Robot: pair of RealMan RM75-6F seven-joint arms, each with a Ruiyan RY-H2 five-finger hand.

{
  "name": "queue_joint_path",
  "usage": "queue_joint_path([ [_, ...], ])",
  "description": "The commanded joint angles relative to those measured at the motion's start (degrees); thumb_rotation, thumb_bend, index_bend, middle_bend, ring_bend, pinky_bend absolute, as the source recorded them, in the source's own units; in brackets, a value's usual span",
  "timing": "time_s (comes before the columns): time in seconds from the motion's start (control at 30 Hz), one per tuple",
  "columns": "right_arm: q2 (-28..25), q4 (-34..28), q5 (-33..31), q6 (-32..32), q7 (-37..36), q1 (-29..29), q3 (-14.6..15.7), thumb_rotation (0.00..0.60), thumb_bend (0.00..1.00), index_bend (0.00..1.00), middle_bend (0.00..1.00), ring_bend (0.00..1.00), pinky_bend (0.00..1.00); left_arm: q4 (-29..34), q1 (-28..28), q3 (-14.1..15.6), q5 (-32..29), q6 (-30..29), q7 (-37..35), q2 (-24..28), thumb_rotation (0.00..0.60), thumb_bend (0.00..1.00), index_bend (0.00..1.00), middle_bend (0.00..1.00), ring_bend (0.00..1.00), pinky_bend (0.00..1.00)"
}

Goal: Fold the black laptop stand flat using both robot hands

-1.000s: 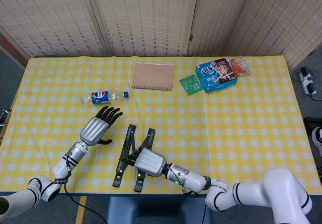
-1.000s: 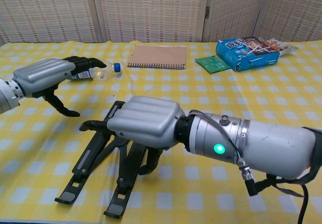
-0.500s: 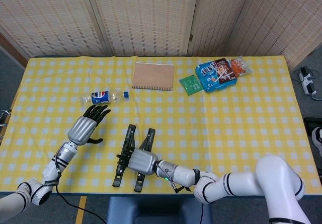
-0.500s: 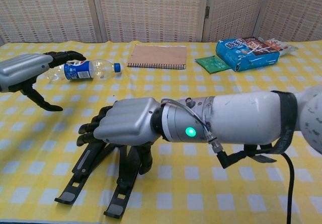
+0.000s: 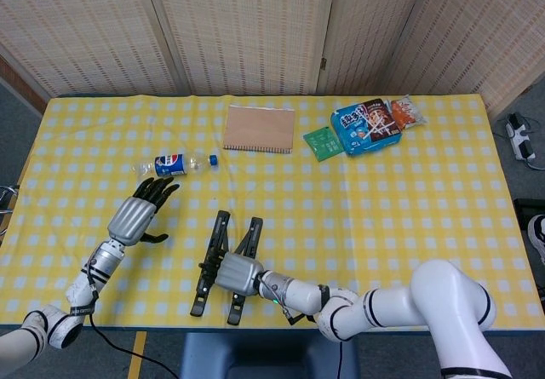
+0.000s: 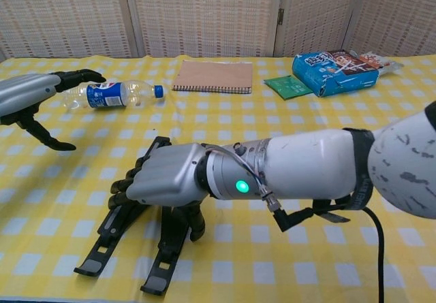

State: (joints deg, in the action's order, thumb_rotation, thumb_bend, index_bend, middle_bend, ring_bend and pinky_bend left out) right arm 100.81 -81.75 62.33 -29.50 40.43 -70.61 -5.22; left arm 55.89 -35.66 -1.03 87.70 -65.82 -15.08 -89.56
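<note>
Head view first: your right hand has come down a little over the last second and now sits on top of the black laptop stand, which lies near the front edge of the yellow checked tablecloth with its two rails still splayed in a narrow V. Your left hand has drawn back toward the left edge, fingers spread and holding nothing, its fingertips close to the Pepsi bottle. It is now well apart from the stand, so a two-handed fold will need it brought back in.

Chest view: the right hand is curled down over the stand, with fingers wrapped at the left rail and the thumb reaching down outside the right rail. It looks like a grasp, though how firm you cannot tell from here. The rails are not yet together, so the fold is barely begun. The left hand hovers open just in front of the bottle, touching nothing. The notebook and snack packets lie well clear at the back.
</note>
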Motion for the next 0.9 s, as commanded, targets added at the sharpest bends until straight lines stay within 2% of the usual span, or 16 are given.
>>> queue_joint_path([
  [0.03,0.40,0.74,-1.08,0.35,-0.28,-1.00,0.28,0.600,0.18,0.00,0.00,0.02,0.00,-0.12,0.11,-0.09,-0.12,0.10,-0.13,0.01,0.600,0.11,0.00,0.03,0.00,0.00],
  [0.23,0.84,1.89,-3.14,0.67,-0.39,-3.40,0.63,0.600,0.18,0.00,0.01,0.02,0.00,-0.62,0.45,-0.21,-0.23,0.19,-0.81,0.13,0.600,0.11,0.00,0.03,0.00,0.00],
  [0.53,2.18,3.66,-5.68,0.92,-1.61,-6.39,1.15,0.600,0.18,0.00,0.13,0.03,0.00,-0.90,1.06,-0.15,-0.07,-0.04,-1.43,0.20,0.600,0.11,0.00,0.03,0.00,0.00],
  [0.67,2.64,4.57,-2.85,0.07,-4.19,-6.16,0.86,0.600,0.18,0.10,0.22,0.08,0.00,-0.94,1.41,-0.06,0.02,-0.23,-1.61,0.37,0.600,0.11,0.00,0.03,0.00,0.00],
  [0.9,1.96,4.72,4.20,-3.12,-9.25,-4.27,0.66,0.600,0.18,0.38,0.38,0.20,0.03,-0.57,1.83,-0.10,0.23,-0.75,-1.60,0.80,0.600,0.11,0.00,0.03,0.00,0.00],
])
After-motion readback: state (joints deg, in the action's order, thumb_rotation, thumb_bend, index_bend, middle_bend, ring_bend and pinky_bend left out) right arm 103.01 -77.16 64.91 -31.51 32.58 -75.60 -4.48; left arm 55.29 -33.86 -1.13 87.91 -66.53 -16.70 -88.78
